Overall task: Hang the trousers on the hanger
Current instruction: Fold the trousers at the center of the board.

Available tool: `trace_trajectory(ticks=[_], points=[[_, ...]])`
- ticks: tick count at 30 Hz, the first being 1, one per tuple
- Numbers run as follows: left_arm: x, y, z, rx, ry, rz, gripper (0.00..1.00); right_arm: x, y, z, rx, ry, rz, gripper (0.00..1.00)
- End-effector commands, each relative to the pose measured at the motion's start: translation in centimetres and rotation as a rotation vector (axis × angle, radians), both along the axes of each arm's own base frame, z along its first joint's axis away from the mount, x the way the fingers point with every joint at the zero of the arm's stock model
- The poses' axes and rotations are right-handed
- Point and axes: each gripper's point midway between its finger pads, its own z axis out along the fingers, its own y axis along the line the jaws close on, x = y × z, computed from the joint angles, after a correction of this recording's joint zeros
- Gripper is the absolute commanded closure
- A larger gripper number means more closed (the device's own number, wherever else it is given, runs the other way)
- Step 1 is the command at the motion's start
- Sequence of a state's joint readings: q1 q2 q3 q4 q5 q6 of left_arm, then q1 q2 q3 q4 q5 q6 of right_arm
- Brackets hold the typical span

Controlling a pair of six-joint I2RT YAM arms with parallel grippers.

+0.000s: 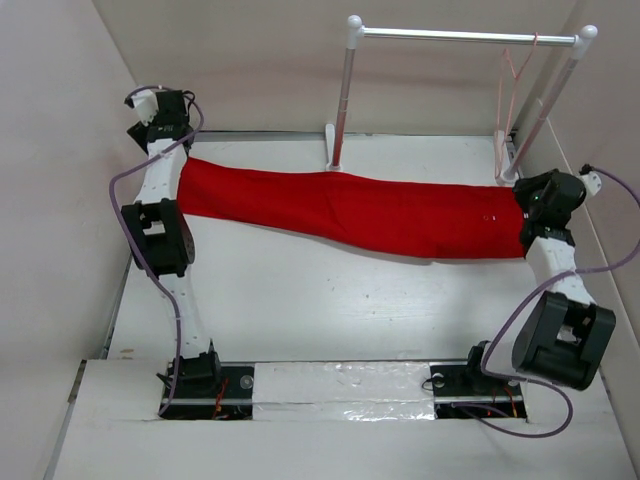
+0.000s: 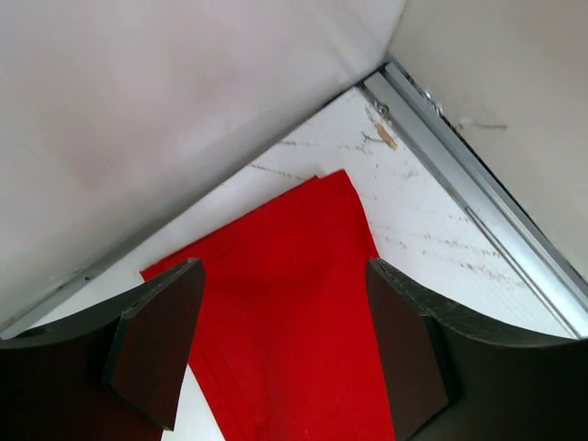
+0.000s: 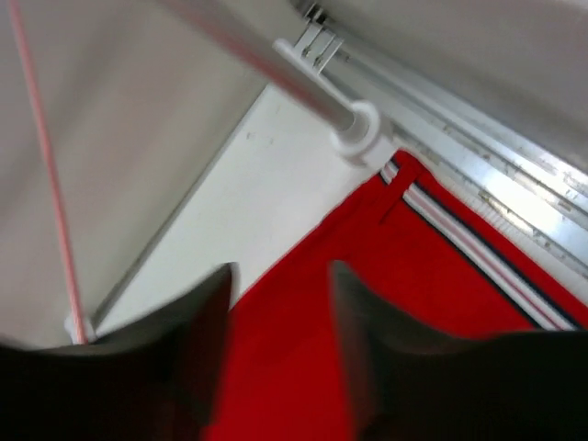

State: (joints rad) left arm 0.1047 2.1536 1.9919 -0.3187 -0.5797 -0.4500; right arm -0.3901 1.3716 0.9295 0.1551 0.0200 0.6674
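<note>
- Bright red cloth trousers [image 1: 350, 210] spread flat on white surface [image 1: 300, 300].
- Thin pale pink wire hanger [image 1: 502, 90] hanging on silver bar [image 1: 470, 37].
- Left tool [image 2: 280, 354] wide open, empty.
- Right tool [image 3: 280, 312] nearly closed, empty.

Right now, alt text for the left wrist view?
One end of the red trousers lies flat on the table by a wall corner, framed by the open left pincer. A metal rail runs along the right.

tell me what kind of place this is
Probably a robot lab test cell, not a home: left arm and right arm bolted to a white table, plain walls boxing it in, a small rack with a hanger staged behind red trousers.
</note>
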Motion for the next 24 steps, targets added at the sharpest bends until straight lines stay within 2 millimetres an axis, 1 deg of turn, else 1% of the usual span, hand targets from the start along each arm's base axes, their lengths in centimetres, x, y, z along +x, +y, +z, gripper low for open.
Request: trace_trajectory(ticks=[1,2,3,4,5,6,7,8,9,10,11,12,13,15,16,17,18,19,20,21,22,23,24], points=[[-1.3,1.5,3.6,-0.007,-0.002,0.002,0.31,-0.2,4.0,2.8,-0.015,-0.156,0.133,0.7],[-1.7,2.0,2.6,0.011,0.033,0.033,0.32,-0.5,5.2,3.1,-0.008,-0.171,0.155,0.86],[-2.1,1.7,2.1,0.018,0.055,0.036,0.33,-1.2,6.1,3.4,-0.011,-0.184,0.176,0.92],[-2.3,1.7,1.6,0.019,0.058,0.04,0.35,-1.4,6.8,3.7,-0.015,-0.189,0.2,0.97],[-3.6,1.8,0.2,0.019,0.095,0.056,0.42,-1.6,8.3,3.9,-0.012,-0.193,0.25,1.0],[-4.2,1.6,-0.5,0.005,0.101,0.061,0.44,-2.0,9.2,4.6,-0.026,-0.209,0.277,1.0],[-5.0,1.2,-2.8,-0.017,0.126,0.057,0.5,-2.1,10.2,5.0,-0.033,-0.218,0.304,1.0],[-5.5,1.1,-2.6,-0.045,0.11,0.047,0.51,-2.2,11.0,5.1,-0.04,-0.221,0.326,1.0],[-5.9,0.7,-3.5,-0.068,0.114,0.042,0.52,-2.3,12.5,5.3,-0.048,-0.224,0.366,1.0],[-6.1,0.8,-4.1,-0.097,0.1,0.05,0.53,-2.7,13.3,5.5,-0.053,-0.231,0.385,1.0],[-6.7,0.2,-5.8,-0.15,0.123,0.026,0.54,-2.8,14.2,5.5,-0.054,-0.237,0.41,1.0],[-6.9,0.2,-6.5,-0.177,0.131,0.025,0.54,-3.0,15.5,5.6,-0.058,-0.242,0.449,0.99],[-7.1,0.2,-7.9,-0.214,0.145,0.022,0.53,-3.4,16.3,5.7,-0.062,-0.246,0.468,0.98],[-7.3,-0.1,-9.1,-0.239,0.165,0.027,0.52,-3.8,17.5,5.5,-0.075,-0.243,0.506,0.96],[-7.3,-0.2,-9.5,-0.245,0.171,0.031,0.5,-4.2,18.6,5.4,-0.076,-0.238,0.536,0.95],[-7.2,-0.4,-10.3,-0.266,0.175,0.033,0.46,-4.6,19.7,5.7,-0.088,-0.248,0.567,0.92],[-7.2,-0.5,-10.5,-0.275,0.171,0.038,0.45,-4.7,19.7,5.9,-0.095,-0.251,0.568,0.89],[-7.1,-0.6,-10.7,-0.287,0.166,0.042,0.43,-5.0,20.8,5.9,-0.098,-0.252,0.597,0.86],[-7.2,-0.5,-11.3,-0.313,0.164,0.047,0.41,-5.1,21.4,6.1,-0.103,-0.257,0.615,0.81],[-7.1,-0.8,-11.7,-0.337,0.155,0.052,0.4,-5.1,21.9,6.1,-0.114,-0.254,0.632,0.77],[-7.2,-0.4,-11.9,-0.355,0.146,0.064,0.4,-5.1,22.4,6.0,-0.119,-0.248,0.648,0.74],[-7.4,-0.3,-12.7,-0.385,0.147,0.068,0.39,-5.1,23.4,6.0,-0.122,-0.248,0.673,0.66],[-7.2,-0.6,-13.0,-0.408,0.137,0.073,0.39,-4.8,24.0,6.0,-0.131,-0.242,0.69,0.63]])
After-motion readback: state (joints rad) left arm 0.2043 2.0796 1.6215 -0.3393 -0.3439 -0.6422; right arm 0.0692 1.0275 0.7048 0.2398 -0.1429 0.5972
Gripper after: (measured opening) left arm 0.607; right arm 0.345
